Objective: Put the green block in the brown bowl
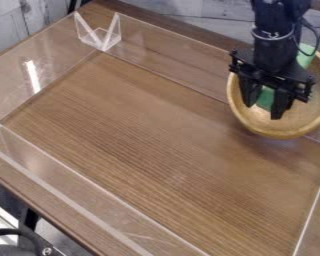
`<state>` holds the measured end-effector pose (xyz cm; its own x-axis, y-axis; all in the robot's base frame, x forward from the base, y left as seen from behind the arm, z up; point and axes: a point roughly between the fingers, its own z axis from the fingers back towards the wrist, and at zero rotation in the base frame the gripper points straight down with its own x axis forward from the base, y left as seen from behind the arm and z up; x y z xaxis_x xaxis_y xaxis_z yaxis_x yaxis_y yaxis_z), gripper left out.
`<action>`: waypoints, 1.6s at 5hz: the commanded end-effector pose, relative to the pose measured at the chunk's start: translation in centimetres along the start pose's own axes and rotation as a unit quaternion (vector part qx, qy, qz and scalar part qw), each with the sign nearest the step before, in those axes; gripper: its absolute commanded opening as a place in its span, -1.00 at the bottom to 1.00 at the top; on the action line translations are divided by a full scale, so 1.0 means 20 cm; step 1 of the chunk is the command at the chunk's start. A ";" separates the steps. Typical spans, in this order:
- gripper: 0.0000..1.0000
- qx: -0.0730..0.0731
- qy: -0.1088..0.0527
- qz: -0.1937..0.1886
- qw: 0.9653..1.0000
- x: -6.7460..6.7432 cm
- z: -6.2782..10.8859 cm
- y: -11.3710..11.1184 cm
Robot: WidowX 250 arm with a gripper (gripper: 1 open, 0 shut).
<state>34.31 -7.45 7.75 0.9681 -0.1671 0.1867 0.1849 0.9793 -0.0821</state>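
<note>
Green block (278, 98) lying slanted in brown bowl (252, 118)

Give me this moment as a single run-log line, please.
phase: placing | fingers: open, in front of green block | position: over brown bowl, inside its rim | block released: yes | table: wooden

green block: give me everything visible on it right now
The green block is a small bright green piece, plain and matte, mostly hidden: parts show between the fingers and to the upper right of the black gripper, which stands open in front of it. It rests inside the brown bowl at the table's right edge. Whether it touches the bowl's floor can't be told; its full shape and ends are covered.
</note>
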 end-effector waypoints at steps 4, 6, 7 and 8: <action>-1.00 -0.002 -0.042 -0.008 0.999 0.11 0.10 0.03; -1.00 -0.004 -0.041 -0.011 0.999 0.11 0.10 0.03; -1.00 -0.005 -0.039 -0.011 0.999 0.10 0.10 0.03; -1.00 -0.007 -0.037 -0.011 0.999 0.10 0.09 0.02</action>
<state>34.96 -7.44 7.90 0.9626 -0.1875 0.1957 0.2090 0.9733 -0.0952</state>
